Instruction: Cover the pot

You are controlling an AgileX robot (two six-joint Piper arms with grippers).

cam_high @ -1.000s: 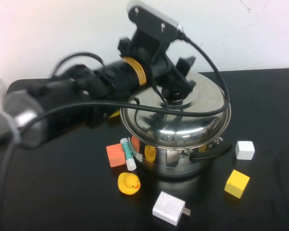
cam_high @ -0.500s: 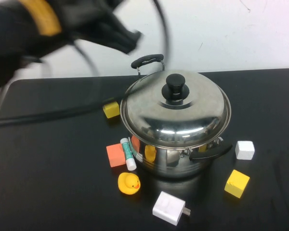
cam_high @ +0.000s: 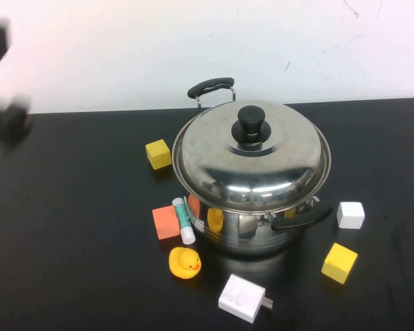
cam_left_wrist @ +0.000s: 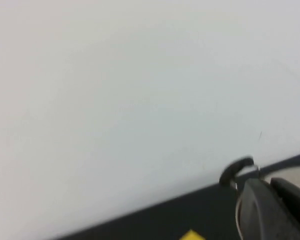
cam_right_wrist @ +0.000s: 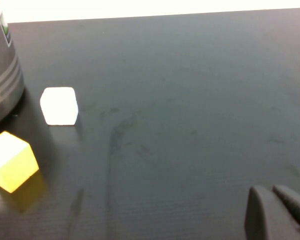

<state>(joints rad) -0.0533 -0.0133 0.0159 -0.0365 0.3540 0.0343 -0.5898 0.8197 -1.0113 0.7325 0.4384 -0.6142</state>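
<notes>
The steel pot (cam_high: 252, 227) stands mid-table with two black side handles (cam_high: 210, 86). The domed steel lid (cam_high: 252, 165) with a black knob (cam_high: 251, 124) sits on it and covers it. My left arm (cam_high: 3, 114) is a blurred dark shape at the far left edge, well away from the pot. In the left wrist view my left gripper (cam_left_wrist: 270, 182) is raised, its fingers close together and empty, with the pot's far handle (cam_left_wrist: 237, 167) beyond. My right gripper (cam_right_wrist: 274, 189) is shut and empty, high over bare table to the pot's right.
Around the pot lie a yellow block (cam_high: 158, 153), an orange block (cam_high: 165, 222), a white tube (cam_high: 183, 221), a yellow duck (cam_high: 185, 263), a white charger (cam_high: 241, 298), a yellow block (cam_high: 339, 263) and a white block (cam_high: 350, 214). A white wall stands behind.
My left gripper let go of the lid knob and the arm swung up and away to the far left. The lid stays on the pot.
</notes>
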